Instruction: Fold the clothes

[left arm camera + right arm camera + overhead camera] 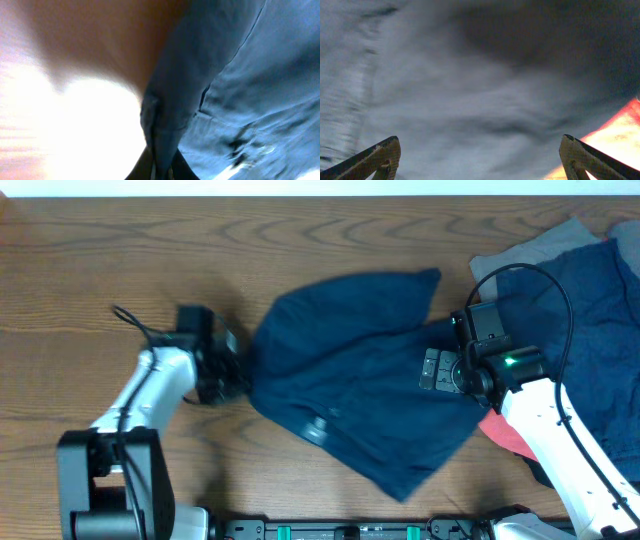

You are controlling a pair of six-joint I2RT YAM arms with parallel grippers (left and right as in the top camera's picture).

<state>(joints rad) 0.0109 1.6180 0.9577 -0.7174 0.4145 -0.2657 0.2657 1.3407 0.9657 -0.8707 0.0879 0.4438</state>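
At the left of the wooden table (120, 250), my left gripper (238, 370) lies low against the left edge of the navy shorts (360, 370). From the left wrist, a bunched fold of that blue cloth runs down between my dark fingertips (185, 170), and they are clamped on it. The table beside the fold is washed out by glare.

The navy shorts lie spread and wrinkled across the middle of the table. One corner points toward the far edge and a wider flap reaches toward the near edge.

My right gripper (440, 370) sits over the right part of the shorts. From the right wrist, my two fingers (380, 155) stand spread wide apart at the lower corners, with nothing between them but dark cloth beneath. Whether their tips touch that cloth I cannot tell.

Further right lies a heap of other clothes: a grey piece (540, 245) at the back, a navy piece (600, 330) over it, and a red piece (510, 435) just beside my right arm.
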